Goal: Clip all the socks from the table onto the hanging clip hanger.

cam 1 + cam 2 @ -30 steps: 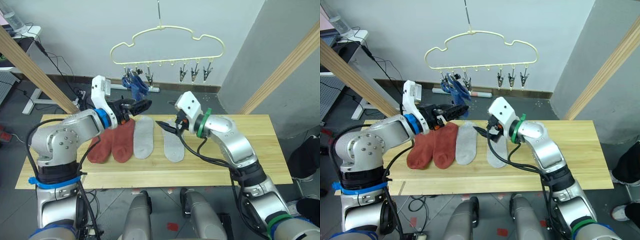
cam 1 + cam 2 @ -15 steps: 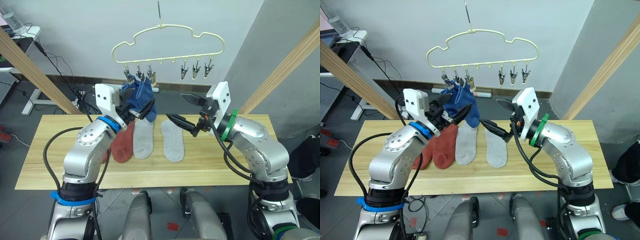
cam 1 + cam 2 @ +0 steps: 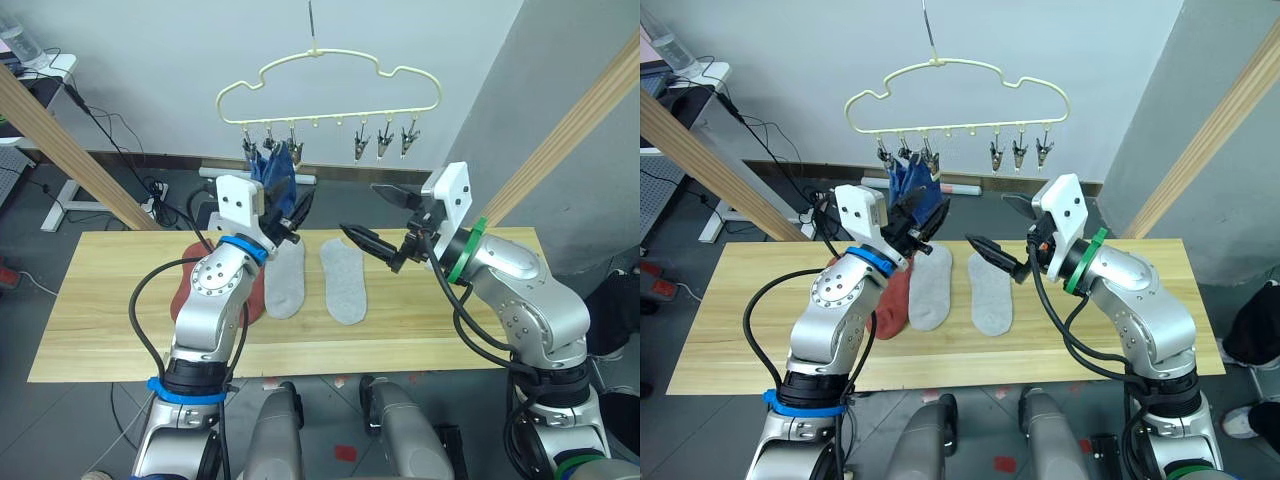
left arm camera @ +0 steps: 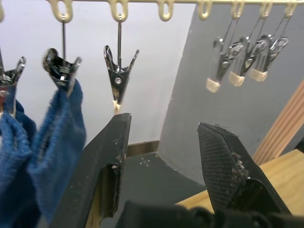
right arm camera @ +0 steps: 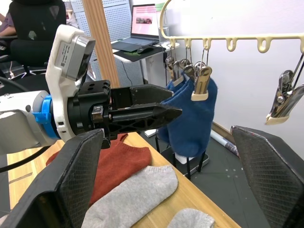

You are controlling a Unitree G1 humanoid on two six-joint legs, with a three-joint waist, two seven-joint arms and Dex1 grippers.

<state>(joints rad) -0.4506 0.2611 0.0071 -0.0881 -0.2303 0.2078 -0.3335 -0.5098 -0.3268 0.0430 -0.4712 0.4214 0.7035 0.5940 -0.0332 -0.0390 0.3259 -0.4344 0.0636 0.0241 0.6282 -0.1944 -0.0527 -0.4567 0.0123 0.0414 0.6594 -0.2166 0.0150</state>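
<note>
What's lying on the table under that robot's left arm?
Two rust-red socks lie on the table, mostly covered by the left arm, so their full shape is hidden. Beside them, in the open, lie two grey socks.

The table [image 3: 450, 320], a long top of light wooden planks, carries four socks near its middle. Two light grey socks [image 3: 345, 285] lie flat side by side, slightly apart, toes toward the near edge. Just to their left lie the rust-red socks [image 3: 890, 305], largely hidden behind an arm.
</note>
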